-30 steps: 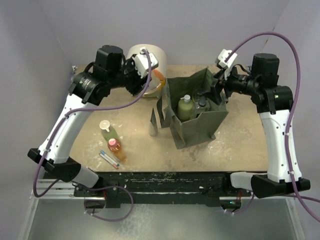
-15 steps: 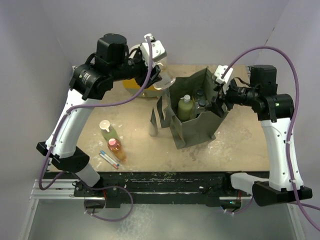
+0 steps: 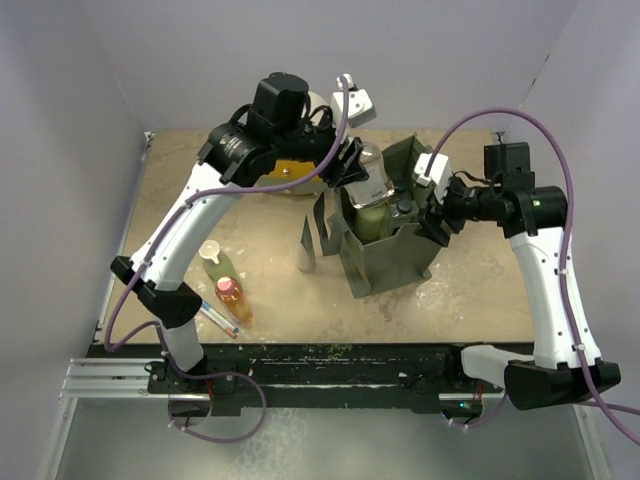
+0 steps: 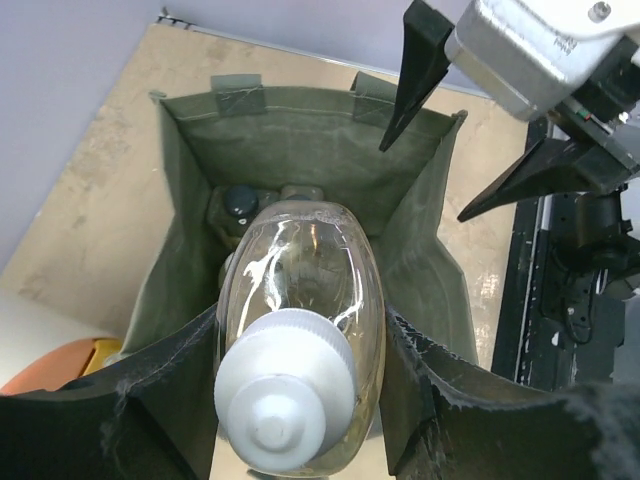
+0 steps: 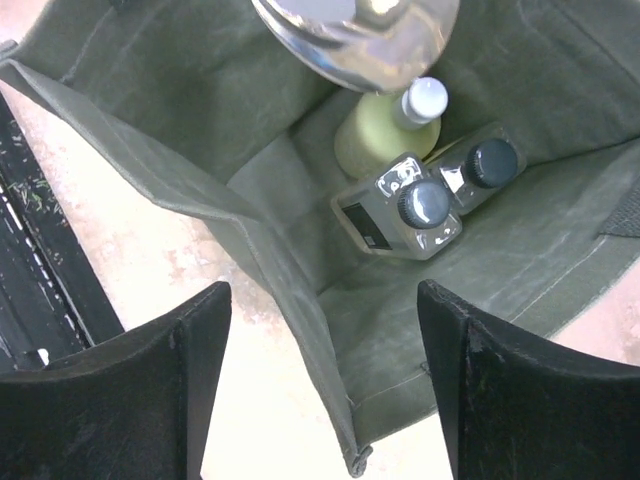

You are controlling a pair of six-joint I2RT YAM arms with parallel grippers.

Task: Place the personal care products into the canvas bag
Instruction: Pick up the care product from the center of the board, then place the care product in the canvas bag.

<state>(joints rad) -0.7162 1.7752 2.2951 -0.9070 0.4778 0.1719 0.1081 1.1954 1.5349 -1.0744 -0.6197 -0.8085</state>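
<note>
canvas bag (image 3: 395, 255) stands open-mouthed on the counter (image 3: 200, 200), walls slack, one strap handle hanging down its left side.

left hand (image 4: 300, 395) is clenched on a clear white-capped bottle (image 4: 300, 290), one finger on each flank. the bottle hangs directly above the bag's mouth, cap toward the wrist camera and base pointing down into the bag.

right hand (image 5: 322, 300) is released, fingers spread wide at the bag's right rim. one finger is outside the wall and the other over the interior. contact with the fabric: cannot tell.

inside the bag, on its floor: pale green pump bottle (image 5: 385, 135) upright, and two square black-capped bottles (image 5: 425, 205) side by side, touching it.

left of the bag on the counter: slim grey tube (image 3: 307, 258) just beside the hanging strap. farther left lie a green white-capped bottle (image 3: 215, 262) and an orange pink-capped bottle (image 3: 230, 297), close together.
</note>
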